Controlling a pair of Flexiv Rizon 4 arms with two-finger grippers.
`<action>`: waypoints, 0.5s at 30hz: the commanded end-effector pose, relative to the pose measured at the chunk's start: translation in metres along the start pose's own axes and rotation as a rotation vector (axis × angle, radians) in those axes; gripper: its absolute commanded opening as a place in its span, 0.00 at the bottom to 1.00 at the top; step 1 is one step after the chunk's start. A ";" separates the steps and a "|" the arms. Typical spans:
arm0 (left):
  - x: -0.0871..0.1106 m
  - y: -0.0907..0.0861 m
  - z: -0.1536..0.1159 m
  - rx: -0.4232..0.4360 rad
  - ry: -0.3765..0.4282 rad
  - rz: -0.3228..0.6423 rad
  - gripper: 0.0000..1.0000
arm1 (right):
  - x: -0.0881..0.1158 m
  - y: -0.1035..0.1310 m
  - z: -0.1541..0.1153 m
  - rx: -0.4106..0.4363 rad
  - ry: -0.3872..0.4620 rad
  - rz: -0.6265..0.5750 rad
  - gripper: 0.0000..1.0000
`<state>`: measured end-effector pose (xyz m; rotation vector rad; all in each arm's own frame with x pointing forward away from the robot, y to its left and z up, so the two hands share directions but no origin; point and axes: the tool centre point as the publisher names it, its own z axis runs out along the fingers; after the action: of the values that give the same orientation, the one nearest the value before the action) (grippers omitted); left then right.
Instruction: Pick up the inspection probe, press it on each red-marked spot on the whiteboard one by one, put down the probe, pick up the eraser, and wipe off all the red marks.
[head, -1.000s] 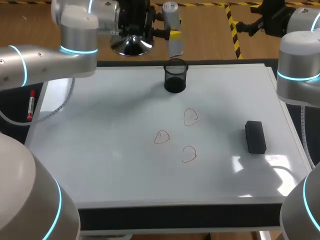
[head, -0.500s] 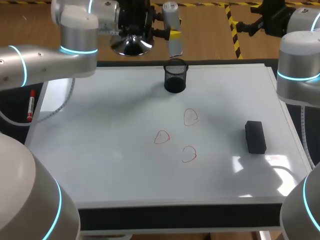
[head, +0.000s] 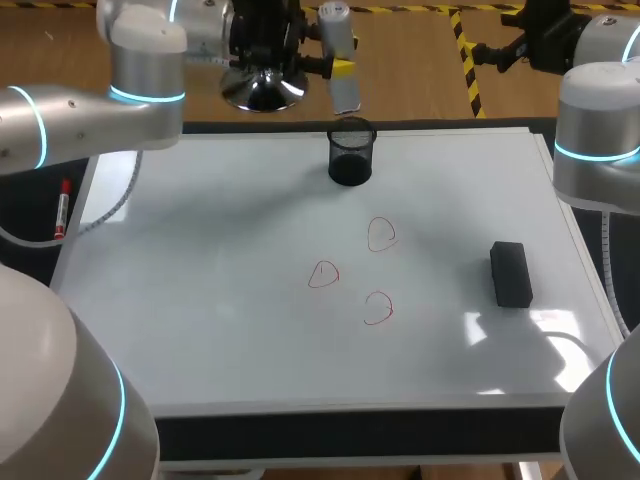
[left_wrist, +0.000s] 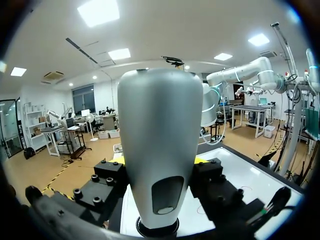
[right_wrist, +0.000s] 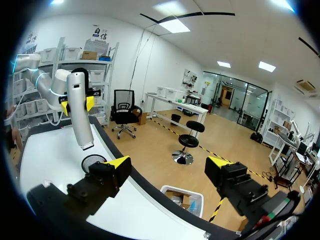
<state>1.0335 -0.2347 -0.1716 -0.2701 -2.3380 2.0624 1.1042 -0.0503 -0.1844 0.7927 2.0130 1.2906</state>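
Inspection probe (head: 338, 50) is clamped upright between the left gripper (head: 336, 68) fingers, just above the black mesh cup (head: 351, 152) at the whiteboard's (head: 200, 300) far edge. The right gripper (right_wrist: 167, 172) is spread apart and empty, off the far right corner. Risks: a low traverse clips the cup rim and tips it; a hard press on the red marks (head: 381, 235) slides the probe in the grip.
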 end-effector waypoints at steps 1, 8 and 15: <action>0.004 -0.002 -0.010 0.006 0.028 0.011 0.00 | 0.000 0.000 0.000 0.000 0.000 0.000 1.00; 0.019 -0.002 -0.022 0.010 0.057 0.033 0.00 | 0.000 0.000 0.000 0.000 0.000 0.000 1.00; 0.038 0.000 -0.035 -0.006 0.092 0.050 0.00 | 0.000 0.000 0.000 0.000 0.000 0.000 1.00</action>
<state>1.0067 -0.2025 -0.1750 -0.4215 -2.2978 2.0180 1.1042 -0.0503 -0.1844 0.7927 2.0130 1.2906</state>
